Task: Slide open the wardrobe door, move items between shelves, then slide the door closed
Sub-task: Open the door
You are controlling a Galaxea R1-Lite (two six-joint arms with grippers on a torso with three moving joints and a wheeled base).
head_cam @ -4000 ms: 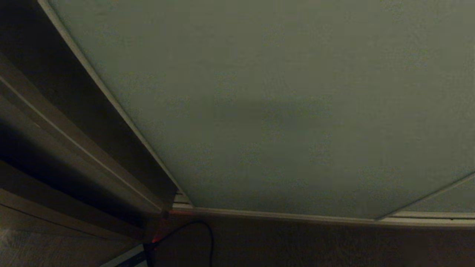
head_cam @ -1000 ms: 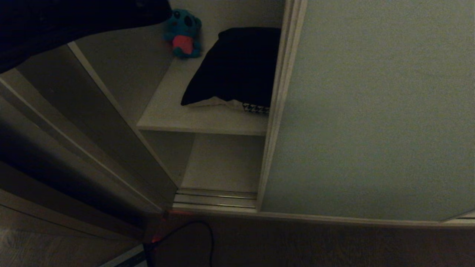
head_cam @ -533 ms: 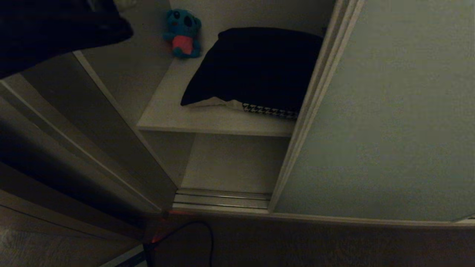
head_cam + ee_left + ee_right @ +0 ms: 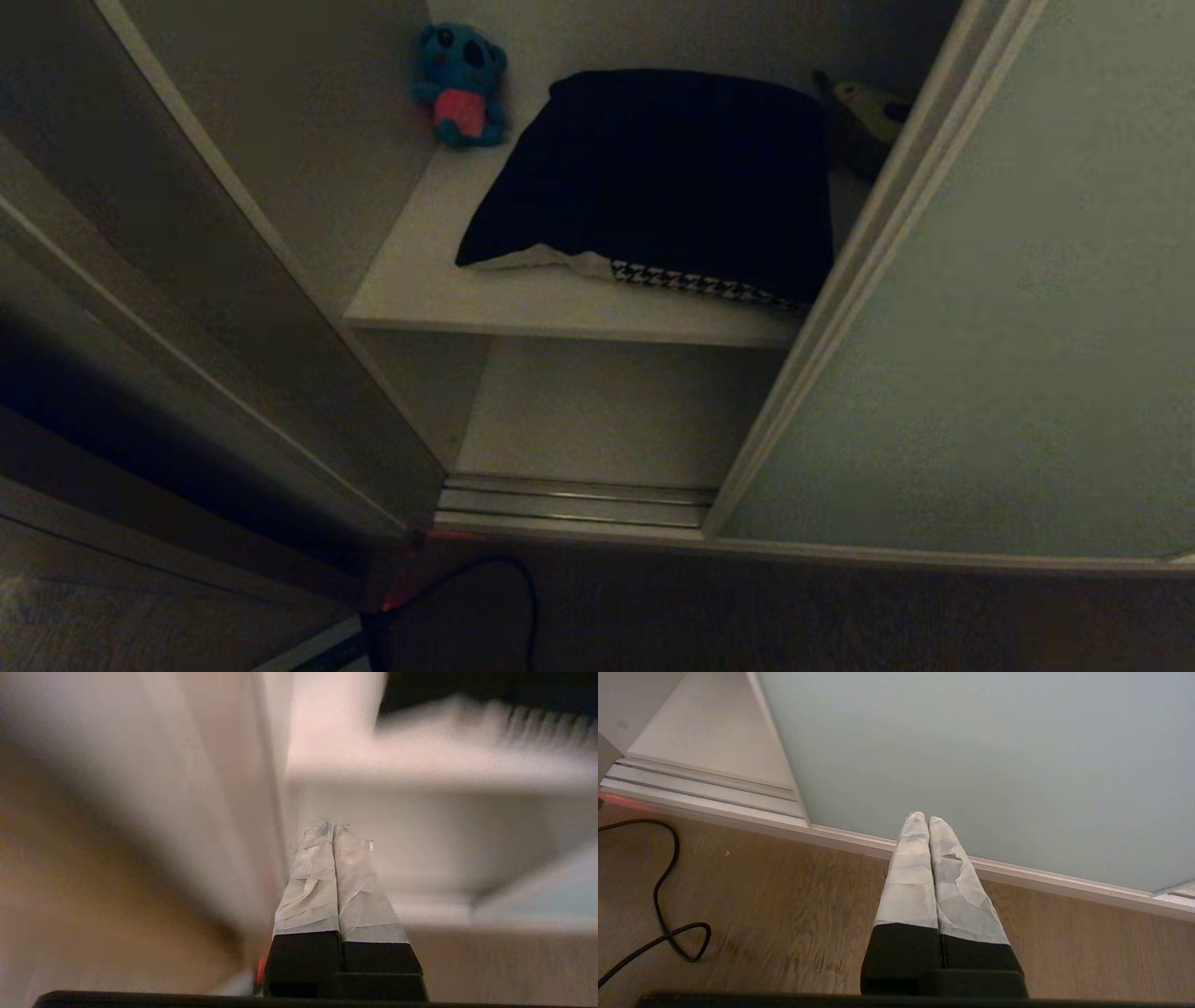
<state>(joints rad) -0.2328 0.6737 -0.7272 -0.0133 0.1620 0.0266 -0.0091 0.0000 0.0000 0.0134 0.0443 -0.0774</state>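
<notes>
Door: the sliding wardrobe door (image 4: 1008,355) is a wide, matte, pale grey-green panel with a thin light metal frame. It stands slid to the right, covering the right side of the wardrobe and leaving the left side open; its framed left edge runs slanted from the top right down to the floor track (image 4: 569,502).
Upper shelf: an off-white board (image 4: 439,289) with a white side wall on its left, its front edge facing the camera.
Cushion: the cushion (image 4: 663,177) lies flat on the upper shelf, towards the right and close to the front edge. Its top looks black; a pale strip and a black-and-white houndstooth band show along its front side. Its right end reaches the door's frame.
Soft toys: a blue plush toy (image 4: 460,84) with a pink belly sits at the back left corner of the shelf; a pale, dark-marked toy (image 4: 868,107) peeks out at the back right, partly behind the door frame.
Lower shelf: the board (image 4: 597,411) below is off-white and bare.
Left gripper: the left gripper (image 4: 332,828) has its taped fingers pressed together, holding nothing, before the blurred shelf opening.
Right gripper: the right gripper (image 4: 923,817) is likewise closed and empty, low over the wood floor (image 4: 784,905) in front of the door's bottom rail.
Cable: a black cable (image 4: 663,905) loops on the floor.
</notes>
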